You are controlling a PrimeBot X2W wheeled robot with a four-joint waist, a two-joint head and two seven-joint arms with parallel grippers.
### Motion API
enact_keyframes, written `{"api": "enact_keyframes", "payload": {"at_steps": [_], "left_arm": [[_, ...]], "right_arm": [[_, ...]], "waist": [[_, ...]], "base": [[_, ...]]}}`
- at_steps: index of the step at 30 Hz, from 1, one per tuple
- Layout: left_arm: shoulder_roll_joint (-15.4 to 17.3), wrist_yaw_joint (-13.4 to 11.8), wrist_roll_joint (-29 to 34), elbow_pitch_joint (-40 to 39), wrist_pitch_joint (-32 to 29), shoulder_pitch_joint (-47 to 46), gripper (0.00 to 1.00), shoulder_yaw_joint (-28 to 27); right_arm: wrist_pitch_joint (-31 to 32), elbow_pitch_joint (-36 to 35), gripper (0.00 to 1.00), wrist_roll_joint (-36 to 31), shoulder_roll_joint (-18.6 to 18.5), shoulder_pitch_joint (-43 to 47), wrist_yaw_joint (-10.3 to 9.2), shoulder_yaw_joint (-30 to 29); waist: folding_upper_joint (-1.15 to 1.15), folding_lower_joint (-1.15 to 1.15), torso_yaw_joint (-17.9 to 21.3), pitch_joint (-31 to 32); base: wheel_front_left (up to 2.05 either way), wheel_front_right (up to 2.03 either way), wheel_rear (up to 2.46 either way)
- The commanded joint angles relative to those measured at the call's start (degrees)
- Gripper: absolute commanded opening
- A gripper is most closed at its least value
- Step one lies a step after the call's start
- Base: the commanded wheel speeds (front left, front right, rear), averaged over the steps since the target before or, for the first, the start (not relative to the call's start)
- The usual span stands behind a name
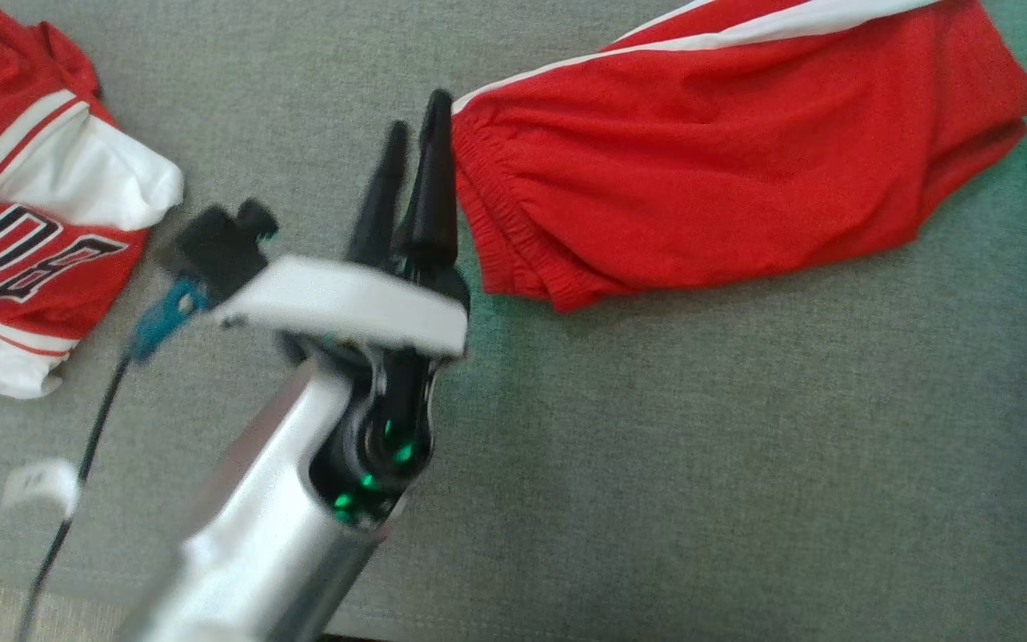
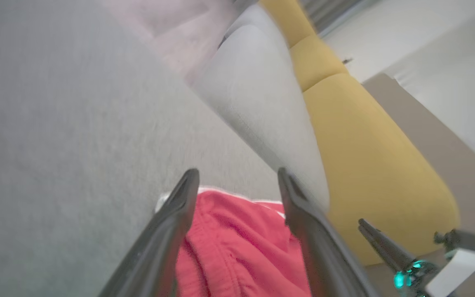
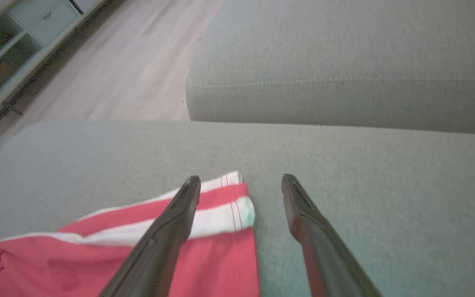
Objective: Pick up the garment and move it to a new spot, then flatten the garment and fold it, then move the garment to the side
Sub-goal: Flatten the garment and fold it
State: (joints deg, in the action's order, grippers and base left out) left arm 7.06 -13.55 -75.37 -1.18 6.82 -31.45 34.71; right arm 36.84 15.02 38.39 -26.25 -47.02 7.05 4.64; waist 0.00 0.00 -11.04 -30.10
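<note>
The garment is a pair of red shorts point(image 1: 710, 169) with white side stripes, lying flat on the grey seat cushion point(image 1: 745, 446). My left gripper point(image 1: 417, 116) points at the elastic waistband end, its tips right beside the fabric. In the left wrist view the left gripper point(image 2: 237, 173) is open, with the waistband of the shorts point(image 2: 237, 247) lying between and under its fingers, not held. My right gripper point(image 3: 241, 178) is open over the striped leg-hem end of the shorts point(image 3: 217, 264), holding nothing.
A red and white jersey point(image 1: 23, 223) with black lettering lies crumpled at the left of the seat. A grey back cushion point(image 3: 344, 82) rises behind the seat, with a yellow cushion point(image 2: 365, 156) beside it. Wooden floor point(image 3: 130, 74) and a pale cabinet point(image 3: 15, 41) lie beyond the edge.
</note>
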Motion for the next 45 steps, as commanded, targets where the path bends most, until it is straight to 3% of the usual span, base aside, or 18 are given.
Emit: {"api": "enact_keyframes", "payload": {"at_steps": [1, 2, 6, 10, 16, 25, 27, 36, 42, 45], "left_arm": [[4.71, -0.02, 8.37, -2.42, 3.69, 0.27, 1.00, 1.16], [6.36, -0.68, 13.33, -2.44, 5.36, 0.35, 1.00, 2.66], [7.39, -2.82, 25.48, -3.93, 7.88, 3.11, 1.00, 4.94], [5.71, -3.66, 32.27, -5.39, 8.13, 5.81, 1.00, 4.08], [1.97, -1.58, 44.20, -6.54, 8.16, 10.73, 1.00, 1.55], [-1.50, 2.52, 52.32, -3.29, 8.17, 15.56, 1.00, -1.92], [-2.00, 3.36, 53.01, -2.34, 8.17, 16.47, 1.00, -3.20], [-3.08, 5.93, 56.20, 1.43, 8.18, 21.90, 1.00, -10.02], [-2.60, 7.60, 58.48, 3.22, 8.18, 26.97, 1.00, -14.27], [-2.56, 8.73, 59.19, 3.86, 8.18, 30.24, 1.00, -17.12]], "right_arm": [[0.89, -2.93, 1.00, 0.05, -1.69, 3.27, 0.44, 1.49], [1.27, -3.28, 1.00, 0.18, -2.20, 4.57, 0.44, 1.88], [2.58, -4.56, 1.00, -0.03, -3.15, 8.68, 0.44, 2.99], [3.22, -4.44, 1.00, -1.02, -2.95, 10.19, 0.44, 2.74], [4.24, -1.23, 1.00, -5.49, -1.77, 9.70, 0.44, 1.35], [7.40, 4.30, 1.00, -7.26, 2.15, 9.08, 0.44, 2.74], [8.15, 4.54, 0.00, -6.60, 2.55, 9.37, 0.44, 3.87], [4.13, 5.40, 0.00, -2.56, 4.80, 12.58, 0.44, 0.77], [1.33, 7.26, 0.00, -0.93, 4.70, 18.91, 0.44, -5.82], [0.88, 8.69, 0.00, -1.14, 4.16, 21.54, 0.44, -12.92]], "waist": [[0.00, 0.00, 0.26, 0.50], [0.00, 0.00, 0.28, 0.81], [0.00, 0.00, 0.11, 1.63], [0.00, 0.00, -0.56, 1.72], [0.00, 0.00, -2.46, 1.28], [0.00, 0.00, -4.74, 2.04], [0.00, 0.00, -4.87, 2.43], [0.00, 0.00, -0.37, 7.86], [0.00, 0.00, 4.43, 13.90], [0.00, 0.00, 6.85, 16.34]], "base": [[0.00, 0.00, 0.00], [0.00, 0.00, 0.00], [0.00, 0.00, 0.00], [0.00, 0.00, 0.00], [0.00, 0.00, 0.00], [0.00, 0.00, 0.00], [0.00, 0.00, 0.00], [0.00, 0.00, 0.00], [0.00, 0.00, 0.00], [0.00, 0.00, 0.00]]}}
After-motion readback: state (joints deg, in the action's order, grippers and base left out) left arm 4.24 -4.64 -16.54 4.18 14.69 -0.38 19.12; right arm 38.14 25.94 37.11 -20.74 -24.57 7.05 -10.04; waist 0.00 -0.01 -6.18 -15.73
